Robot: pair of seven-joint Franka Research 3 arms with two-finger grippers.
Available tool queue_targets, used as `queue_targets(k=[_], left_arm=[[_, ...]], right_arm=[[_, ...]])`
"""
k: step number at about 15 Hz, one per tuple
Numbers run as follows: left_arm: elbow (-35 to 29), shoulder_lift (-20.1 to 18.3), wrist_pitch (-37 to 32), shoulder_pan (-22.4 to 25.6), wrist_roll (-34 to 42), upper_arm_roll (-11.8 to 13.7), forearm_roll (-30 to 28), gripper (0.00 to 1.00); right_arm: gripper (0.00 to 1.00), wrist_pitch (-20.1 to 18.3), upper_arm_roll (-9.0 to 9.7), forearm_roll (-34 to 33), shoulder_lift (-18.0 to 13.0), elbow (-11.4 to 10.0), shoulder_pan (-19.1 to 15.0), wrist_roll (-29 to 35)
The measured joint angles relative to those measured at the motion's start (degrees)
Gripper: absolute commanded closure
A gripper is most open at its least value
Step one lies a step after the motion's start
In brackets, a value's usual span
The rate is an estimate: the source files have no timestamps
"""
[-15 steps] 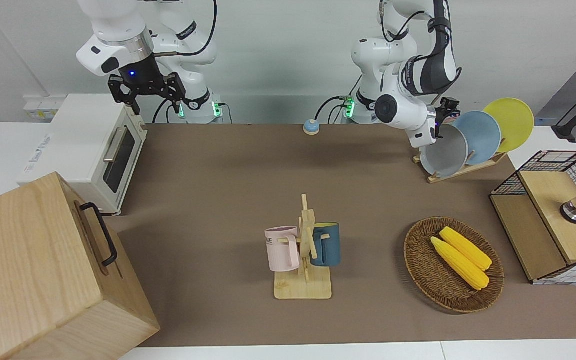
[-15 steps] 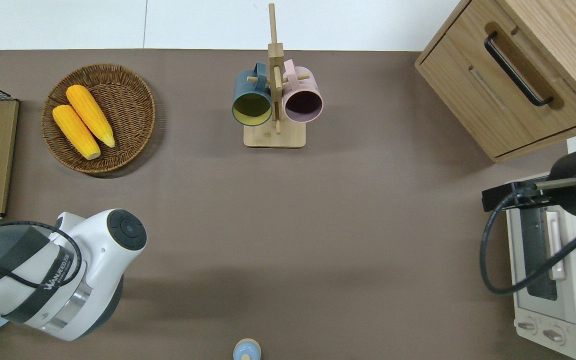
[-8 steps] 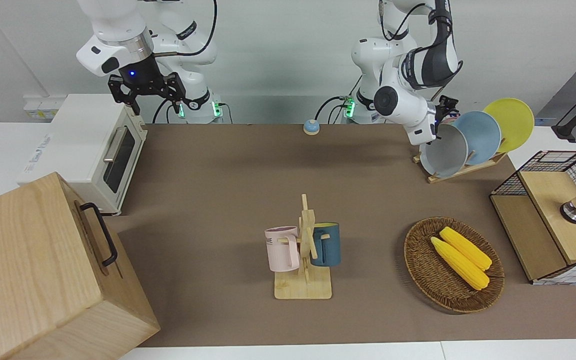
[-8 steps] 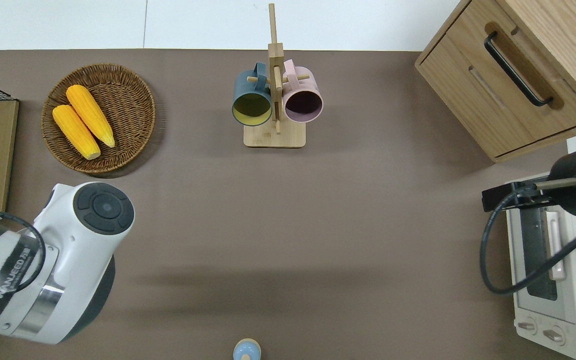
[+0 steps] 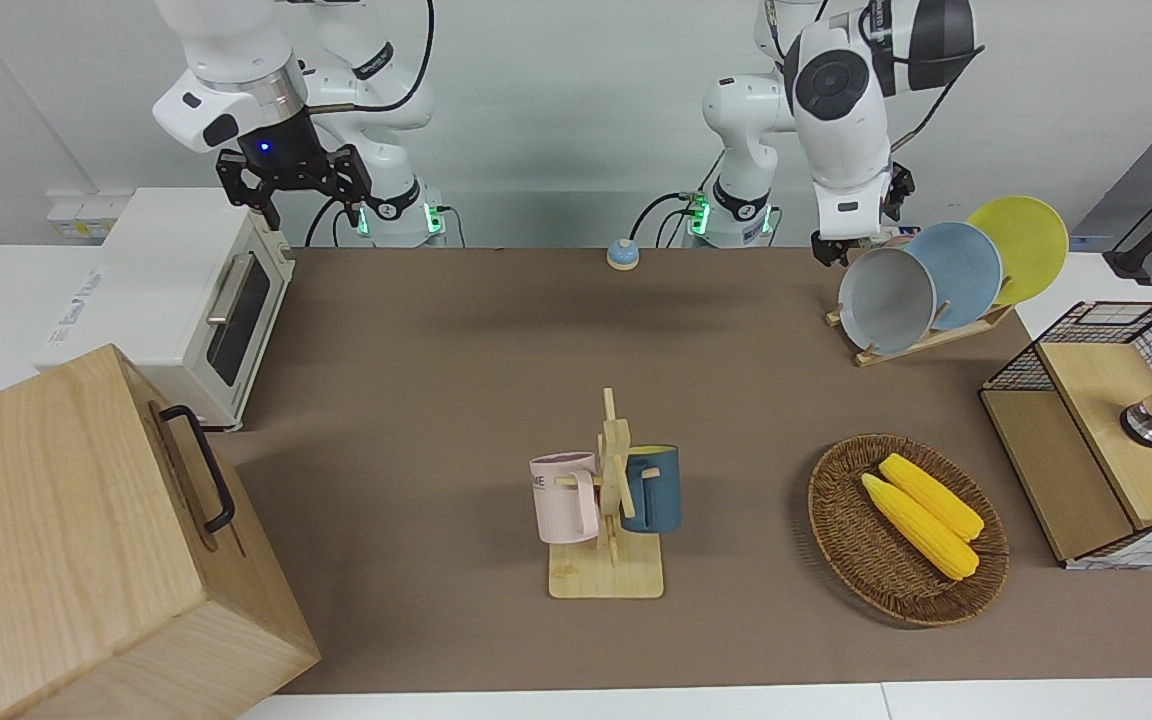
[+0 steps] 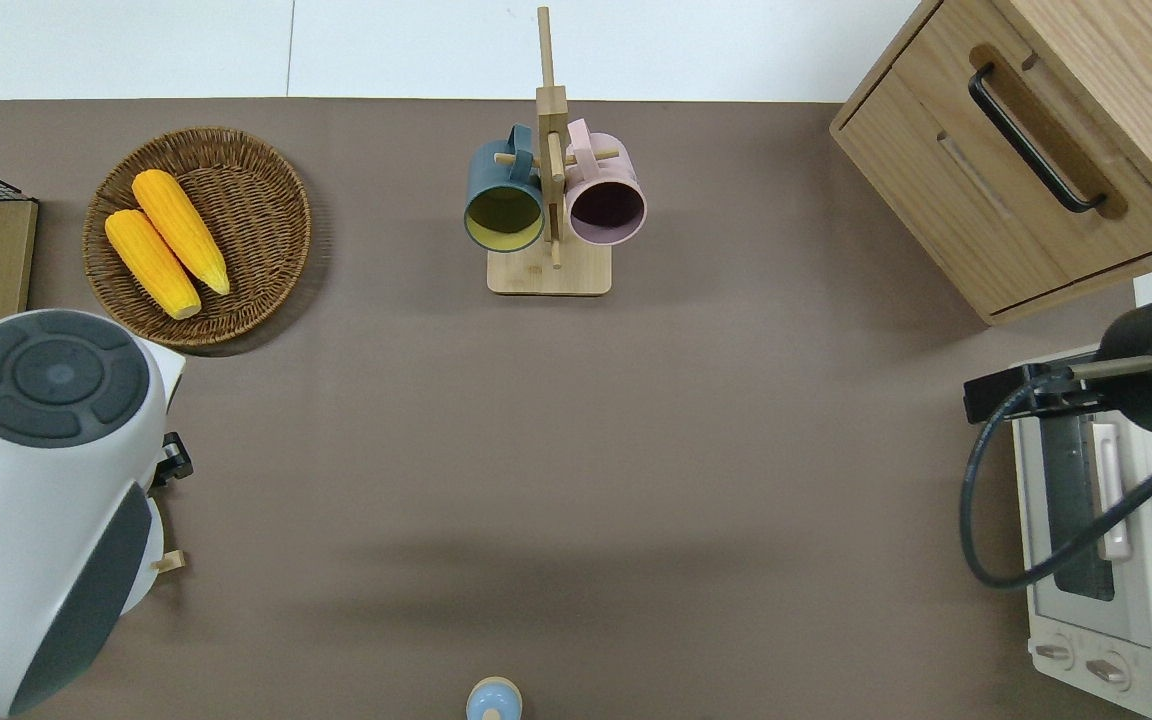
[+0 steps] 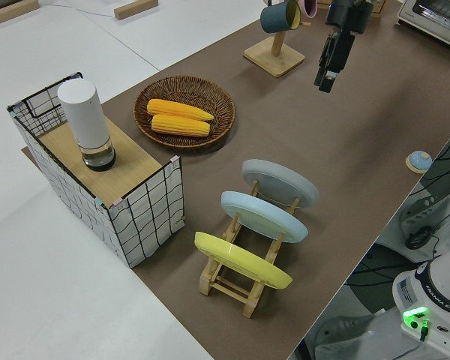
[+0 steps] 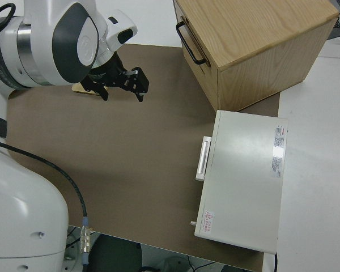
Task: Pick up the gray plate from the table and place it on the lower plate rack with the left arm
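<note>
The gray plate (image 5: 886,300) (image 7: 280,182) leans in the lowest slot of the lower plate rack (image 5: 936,336) (image 7: 240,289), at the left arm's end of the table. Nothing grips it. In the same rack, a blue plate (image 5: 958,270) and a yellow plate (image 5: 1021,245) stand in the higher slots. My left gripper (image 5: 851,250) (image 7: 324,79) hangs open, pointing down in the air just above the gray plate's upper rim and apart from it. My right gripper (image 5: 308,205) (image 8: 123,95) is parked and open.
A wicker basket (image 5: 841,520) with two corn cobs lies farther from the robots than the rack. A wire-sided wooden box (image 5: 1086,470) stands at the table's end beside it. A mug stand (image 5: 608,570) holds two mugs mid-table. A toaster oven (image 5: 186,300) and a wooden cabinet (image 5: 86,540) fill the right arm's end.
The left arm has swung upright and lifted its gripper off the gray plate's rim. The plate stays in the rack. The right arm has not moved.
</note>
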Motion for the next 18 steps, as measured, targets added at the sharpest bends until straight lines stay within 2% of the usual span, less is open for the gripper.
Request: queue_targets(k=[4, 9, 12, 18], left_arm=[[3.44, 0.00, 0.01, 0.04, 8.01, 1.52, -9.15, 0.00], [4.80, 0.00, 3.50, 0.09, 23.48, 4.05, -17.54, 0.00], [4.88, 0.00, 4.94, 0.10, 33.52, 4.65, -19.77, 0.00], [4.99, 0.00, 5.48, 0.13, 46.48, 5.32, -23.34, 0.00]], right_arm=[[0.011, 0.00, 0.00, 0.00, 0.00, 0.00, 0.00, 0.00], [0.011, 0.00, 0.00, 0.00, 0.00, 0.00, 0.00, 0.00], [0.011, 0.00, 0.00, 0.00, 0.00, 0.00, 0.00, 0.00], [0.011, 0.00, 0.00, 0.00, 0.00, 0.00, 0.00, 0.00]])
